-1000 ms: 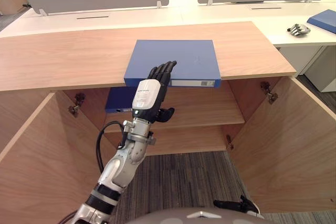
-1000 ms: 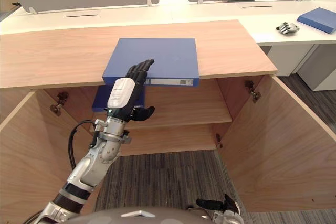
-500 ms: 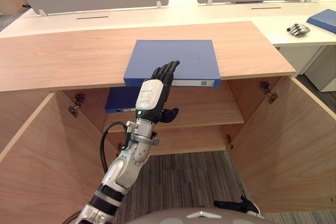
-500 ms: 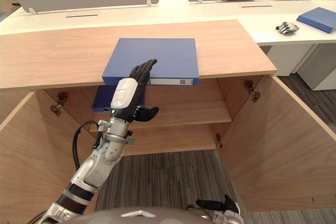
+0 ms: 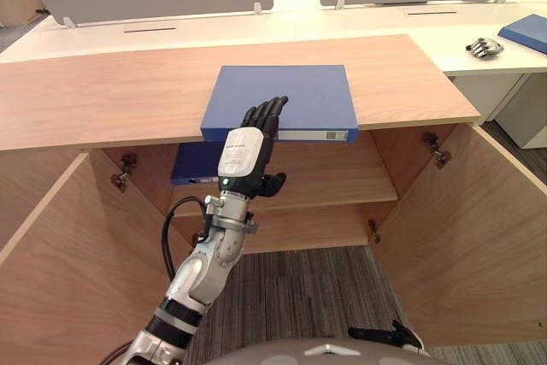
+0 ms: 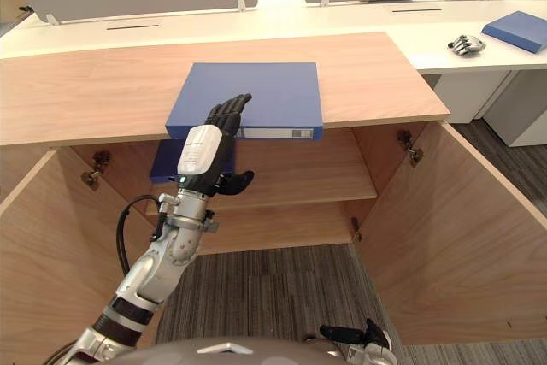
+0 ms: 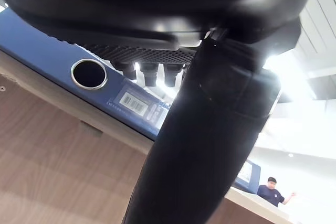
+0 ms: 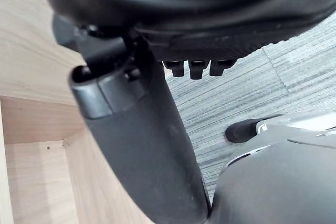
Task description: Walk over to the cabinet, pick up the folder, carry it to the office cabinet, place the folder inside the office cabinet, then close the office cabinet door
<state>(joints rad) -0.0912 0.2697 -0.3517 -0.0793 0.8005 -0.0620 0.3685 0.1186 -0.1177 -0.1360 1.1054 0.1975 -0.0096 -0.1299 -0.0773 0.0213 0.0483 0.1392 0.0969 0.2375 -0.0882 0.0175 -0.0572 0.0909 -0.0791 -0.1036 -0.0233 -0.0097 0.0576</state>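
The left hand [image 5: 246,153], fingers straight, is at the folder [image 5: 291,91] atop the cabinet [image 5: 102,91]; its wrist view adds the spine's ring hole [image 7: 88,73]. A second folder [image 5: 192,162] lies on the shelf below.

folder [image 5: 291,96]: blue, lying flat on the cabinet top, labelled spine facing me at the front edge.
cabinet [image 5: 111,91]: light wood, both doors [image 5: 461,228] open before me.

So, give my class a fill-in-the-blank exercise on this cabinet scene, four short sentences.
The blue folder lies on the ___ of the cabinet.
Both cabinet doors stand ___.
The fingers of the left hand, at the folder's front edge, are ___.
A second folder lies on the ___ inside.
Missing words: top; open; straight; shelf.
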